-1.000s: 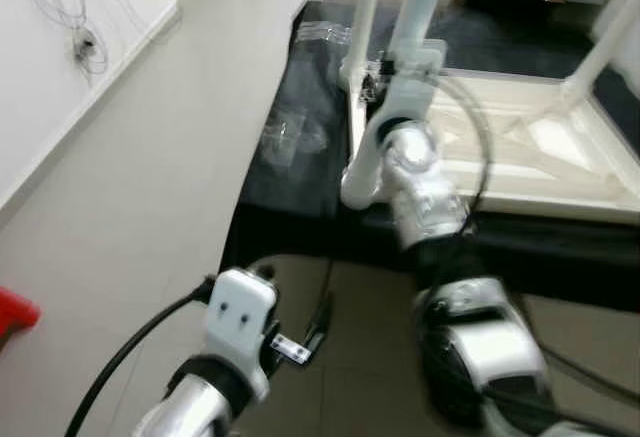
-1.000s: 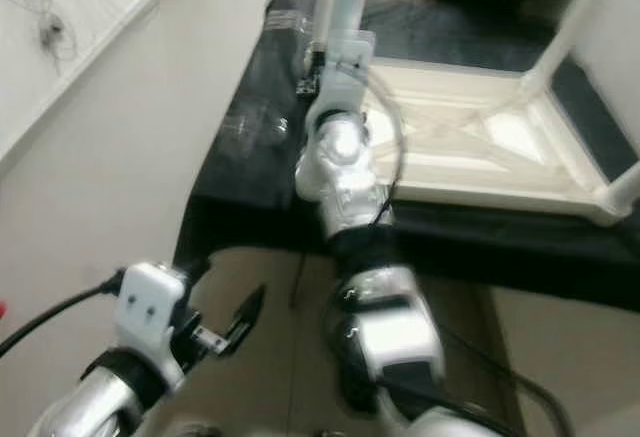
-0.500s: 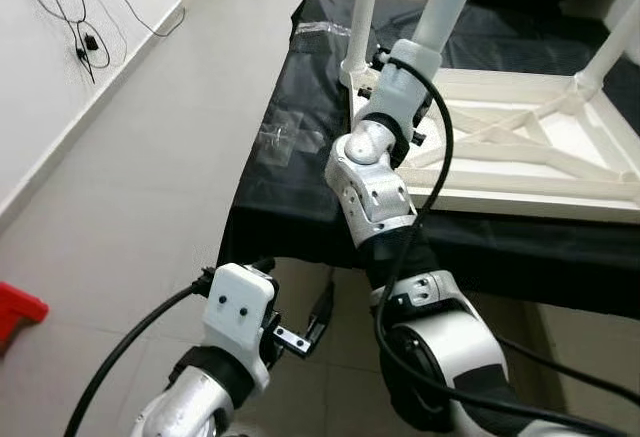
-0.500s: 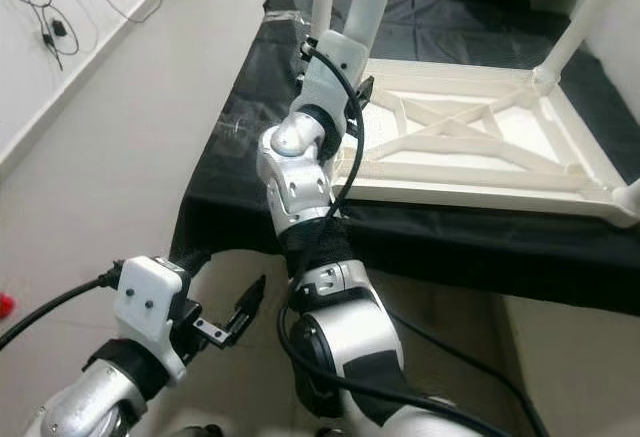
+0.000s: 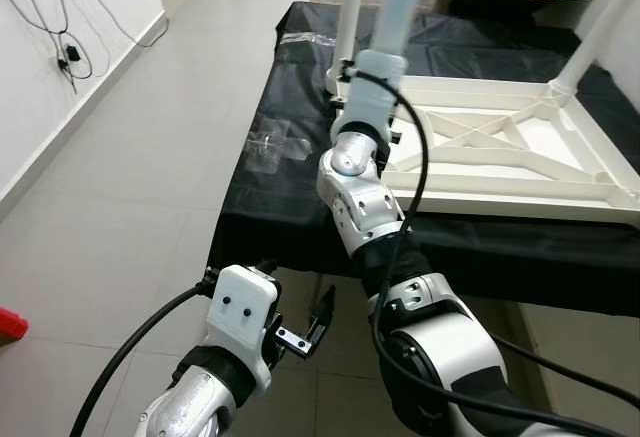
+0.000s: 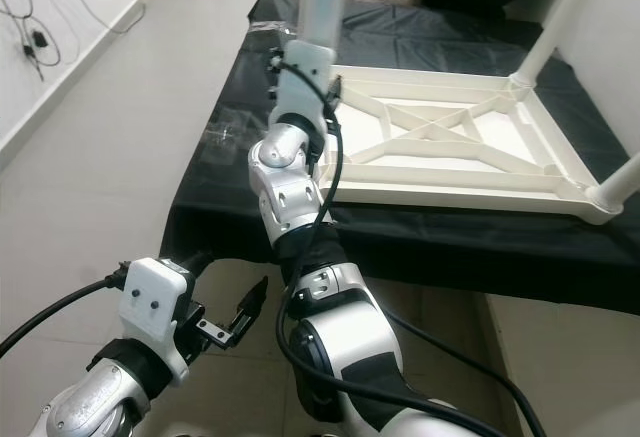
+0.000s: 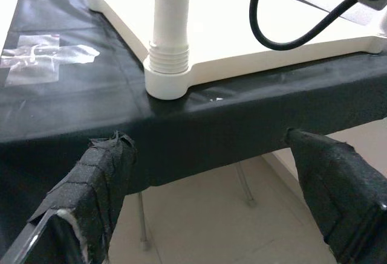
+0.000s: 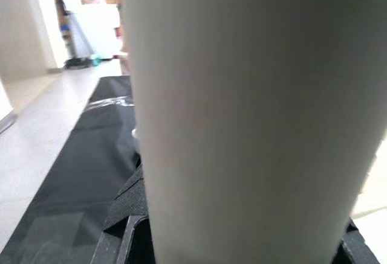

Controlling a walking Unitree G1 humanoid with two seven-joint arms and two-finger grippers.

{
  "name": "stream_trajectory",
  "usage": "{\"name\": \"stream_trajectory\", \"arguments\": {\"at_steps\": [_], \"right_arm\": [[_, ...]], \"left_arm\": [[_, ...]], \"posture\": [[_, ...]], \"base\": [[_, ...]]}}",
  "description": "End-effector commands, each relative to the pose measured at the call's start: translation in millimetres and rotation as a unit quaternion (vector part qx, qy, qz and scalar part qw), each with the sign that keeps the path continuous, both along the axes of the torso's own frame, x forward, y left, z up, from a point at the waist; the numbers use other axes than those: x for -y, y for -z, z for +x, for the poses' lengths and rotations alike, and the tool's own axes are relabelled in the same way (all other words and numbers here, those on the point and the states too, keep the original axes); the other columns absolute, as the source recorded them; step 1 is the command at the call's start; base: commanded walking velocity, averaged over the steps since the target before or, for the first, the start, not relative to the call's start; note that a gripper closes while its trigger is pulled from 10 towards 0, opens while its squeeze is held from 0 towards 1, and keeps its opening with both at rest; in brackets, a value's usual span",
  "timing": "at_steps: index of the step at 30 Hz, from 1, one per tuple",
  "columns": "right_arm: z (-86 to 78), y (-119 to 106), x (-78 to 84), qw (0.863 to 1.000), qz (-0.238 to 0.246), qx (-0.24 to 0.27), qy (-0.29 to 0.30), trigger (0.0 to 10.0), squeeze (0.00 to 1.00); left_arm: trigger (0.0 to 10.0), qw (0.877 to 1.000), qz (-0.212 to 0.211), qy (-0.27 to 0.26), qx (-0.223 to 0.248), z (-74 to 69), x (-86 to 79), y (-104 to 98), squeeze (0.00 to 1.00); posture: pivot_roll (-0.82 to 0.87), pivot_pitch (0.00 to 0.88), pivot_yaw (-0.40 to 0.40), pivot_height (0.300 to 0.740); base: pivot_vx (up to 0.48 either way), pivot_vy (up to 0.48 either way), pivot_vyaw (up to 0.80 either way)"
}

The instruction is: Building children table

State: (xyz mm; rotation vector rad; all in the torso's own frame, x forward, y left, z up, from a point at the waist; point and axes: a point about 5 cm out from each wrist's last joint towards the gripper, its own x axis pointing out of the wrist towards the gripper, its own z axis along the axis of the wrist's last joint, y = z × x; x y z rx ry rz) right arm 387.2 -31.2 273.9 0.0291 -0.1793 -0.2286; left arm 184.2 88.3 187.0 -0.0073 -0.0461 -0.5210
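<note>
Tool on my right arm point(image 8: 242, 240) is closed round the near-left leg point(image 5: 400, 7) of the upturned children's table point(image 5: 520, 157); the right wrist view has the white tube sitting between the black fingers point(image 8: 130, 240), pressed against it. That leg stands upright in its corner socket. The white table top lies face down on the counter point(image 5: 290, 117), which is draped in black cloth, with its cross-braced underside up. Other legs rise at the far-left corner point(image 5: 352, 7) and at the far-right corner point(image 5: 600, 27).

Left tool point(image 7: 211, 185) hangs low, off the counter's front edge, fingers spread, holding nothing. Its wrist view looks slightly down at a threaded leg joint point(image 7: 166, 64) seated in a corner boss, right at the counter edge.

Risks, as I judge them:
- Table frame sits close to the near edge; a sideways push on the leg could slide it on the slick cloth and off.
- Nothing braces the frame, so twisting the leg may spin the whole table rather than tighten the thread.
- Cross-threading if the leg tilts.
- Right arm's cable point(image 5: 420, 157) loops by the frame; it could snag.
</note>
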Motion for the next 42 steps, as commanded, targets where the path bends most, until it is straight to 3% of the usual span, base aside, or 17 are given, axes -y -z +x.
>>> {"name": "stream_trajectory", "arguments": {"at_steps": [1, 8, 9, 11, 13, 16, 17, 20, 23, 25, 26, 27, 28, 29, 30, 33, 42], "right_arm": [[0.2, 49.2, -12.8, 0.992, -0.036, -0.107, -0.063, 10.0, 0.00], [2.2, 40.6, -16.7, 0.992, -0.006, -0.096, -0.087, 10.0, 0.00], [4.9, 16.1, -9.6, 0.992, 0.066, -0.043, -0.103, 10.0, 0.00], [5.2, 6.4, -6.9, 0.990, 0.090, -0.020, -0.111, 10.0, 0.00], [3.3, -29.3, 5.9, 0.982, 0.121, 0.069, -0.129, 10.0, 0.00], [1.1, -45.9, 13.5, 0.975, 0.133, 0.106, -0.144, 10.0, 0.00], [-1.2, -55.6, 16.7, 0.968, 0.133, 0.126, -0.169, 10.0, 0.00], [-8.8, -66.3, 17.5, 0.949, 0.126, 0.150, -0.248, 10.0, 0.00], [-8.8, -66.3, 17.5, 0.949, 0.126, 0.150, -0.248, 10.0, 0.00], [-12.7, -62.3, 17.4, 0.940, 0.127, 0.144, -0.281, 10.0, 0.00], [-19.3, -49.3, 16.6, 0.928, 0.126, 0.126, -0.328, 10.0, 0.00], [-24.7, -38.9, 16.3, 0.918, 0.126, 0.112, -0.360, 10.0, 0.00], [-24.7, -38.9, 16.3, 0.918, 0.126, 0.112, -0.360, 10.0, 0.00], [-31.0, -27.3, 15.0, 0.908, 0.123, 0.095, -0.388, 10.0, 0.00], [-31.0, -27.3, 15.0, 0.908, 0.123, 0.095, -0.388, 10.0, 0.00], [-49.6, -2.4, 10.5, 0.891, 0.105, 0.067, -0.437, 10.0, 0.00], [-58.6, 1.5, 11.0, 0.883, 0.100, 0.061, -0.455, 10.0, 0.00]], "left_arm": [[10.0, 1.000, -0.004, 0.004, -0.005, -0.7, 3.0, 3.3, 0.00], [10.0, 1.000, -0.004, 0.006, -0.005, -1.3, 3.9, 4.7, 0.00], [10.0, 1.000, -0.007, 0.003, -0.006, -0.5, 3.5, 4.3, 0.00], [10.0, 1.000, -0.008, 0.002, -0.006, -0.2, 3.3, 4.2, 0.00], [10.0, 1.000, -0.015, -0.006, -0.013, 1.7, 2.1, 4.6, 0.00], [10.0, 1.000, -0.020, -0.008, -0.017, 2.7, 1.5, 4.6, 0.00], [10.0, 1.000, -0.020, -0.015, -0.016, 4.2, 0.2, 4.2, 1.00], [10.0, 0.999, -0.009, -0.031, -0.008, 10.1, -3.5, 2.7, 1.00], [10.0, 0.999, -0.009, -0.031, -0.008, 10.1, -3.5, 2.7, 1.00], [10.0, 0.999, 0.005, -0.041, 0.002, 14.9, -5.4, 1.2, 1.00], [10.0, 0.997, 0.041, -0.059, 0.015, 24.8, -8.8, 0.2, 1.00], [10.0, 0.995, 0.071, -0.072, 0.024, 32.3, -11.3, -0.4, 0.40], [10.0, 0.995, 0.071, -0.072, 0.024, 32.3, -11.3, -0.4, 0.40], [10.0, 0.991, 0.105, -0.073, 0.038, 40.3, -12.7, -1.1, 0.00], [10.0, 0.991, 0.105, -0.073, 0.038, 40.3, -12.7, -1.1, 0.00], [10.0, 0.978, 0.184, -0.070, 0.067, 67.1, -13.8, -1.2, 0.00], [10.0, 0.970, 0.215, -0.091, 0.064, 84.5, -17.9, 5.3, 0.00]], "posture": [[0.10, 0.145, -0.083, 0.740], [0.10, 0.145, -0.084, 0.740], [0.11, 0.144, -0.084, 0.740], [0.11, 0.144, -0.084, 0.740], [0.11, 0.141, -0.084, 0.740], [0.11, 0.141, -0.084, 0.740], [0.11, 0.136, -0.086, 0.740], [0.11, 0.129, -0.083, 0.740], [0.11, 0.129, -0.083, 0.740], [0.11, 0.123, -0.082, 0.740], [0.10, 0.114, -0.077, 0.740], [0.10, 0.114, -0.077, 0.740], [0.10, 0.114, -0.077, 0.740], [0.10, 0.104, -0.071, 0.740], [0.10, 0.104, -0.071, 0.740], [0.10, 0.086, -0.059, 0.740], [0.10, 0.073, -0.051, 0.740]], "base": [[0.000, 0.000, 0.00], [0.000, 0.000, 0.00], [0.000, 0.000, 0.00], [0.000, 0.000, 0.00], [0.000, 0.000, 0.00], [0.000, 0.000, 0.00], [0.000, 0.000, 0.00], [0.000, 0.000, 0.00], [0.000, 0.000, 0.00], [0.000, 0.000, 0.00], [0.000, 0.000, 0.00], [0.000, 0.000, 0.00], [0.000, 0.000, 0.00], [0.000, 0.000, 0.00], [0.000, 0.000, 0.00], [0.000, 0.000, 0.00], [0.000, 0.000, 0.00]]}}
